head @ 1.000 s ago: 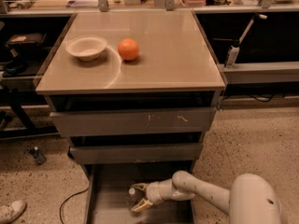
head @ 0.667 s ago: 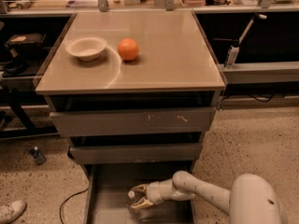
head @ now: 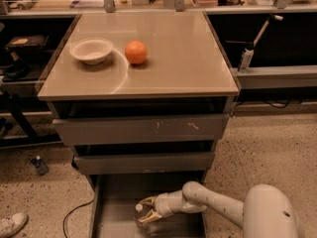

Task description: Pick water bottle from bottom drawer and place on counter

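Note:
The bottom drawer is pulled out at the foot of the cabinet, its flat grey floor showing. The water bottle, small and clear with a white cap, stands in the drawer between the fingers of my gripper. The gripper reaches in from the right at the end of a white arm, with one finger above the bottle and one below, close around it. The counter is the glossy beige cabinet top above, marked with a faint arc.
A white bowl and an orange ball sit on the counter's left half. Two upper drawers are slightly open. A cluttered workbench runs behind. A white nozzle bottle stands right, a small dark bottle and a shoe lie on the floor at left.
The gripper's fingers have drawn closer around the water bottle. The arm has barely shifted, and the bottle still stands on the drawer floor.

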Robot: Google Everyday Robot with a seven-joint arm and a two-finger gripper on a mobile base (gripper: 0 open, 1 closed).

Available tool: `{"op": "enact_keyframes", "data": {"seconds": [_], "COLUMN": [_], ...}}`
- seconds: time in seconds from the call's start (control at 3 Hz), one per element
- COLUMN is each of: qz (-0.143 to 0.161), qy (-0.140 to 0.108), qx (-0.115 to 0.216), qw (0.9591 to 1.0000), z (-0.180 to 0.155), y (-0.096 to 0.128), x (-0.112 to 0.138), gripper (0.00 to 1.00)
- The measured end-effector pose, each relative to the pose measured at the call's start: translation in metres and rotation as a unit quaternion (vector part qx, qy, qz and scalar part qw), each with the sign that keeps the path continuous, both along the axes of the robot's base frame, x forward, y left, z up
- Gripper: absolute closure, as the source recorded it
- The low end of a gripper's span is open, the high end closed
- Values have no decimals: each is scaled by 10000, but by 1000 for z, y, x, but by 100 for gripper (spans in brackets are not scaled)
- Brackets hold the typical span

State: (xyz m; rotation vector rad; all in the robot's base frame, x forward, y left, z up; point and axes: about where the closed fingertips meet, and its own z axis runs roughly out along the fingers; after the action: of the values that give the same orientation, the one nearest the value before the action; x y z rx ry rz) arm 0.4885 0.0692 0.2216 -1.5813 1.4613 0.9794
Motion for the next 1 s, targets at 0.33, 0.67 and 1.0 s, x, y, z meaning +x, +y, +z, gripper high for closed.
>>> {"op": "enact_keyframes", "data": {"seconds": [0.33, 0.67, 1.0], "qz": [2, -41, -243], "qy": [1, -32, -116], "qx": [2, 72, 156], "qw": [10000, 10000, 9995], "z": [0, 15, 43], "y": [0, 2, -4], "x": [0, -12, -29], "gripper": [100, 100, 100]}}
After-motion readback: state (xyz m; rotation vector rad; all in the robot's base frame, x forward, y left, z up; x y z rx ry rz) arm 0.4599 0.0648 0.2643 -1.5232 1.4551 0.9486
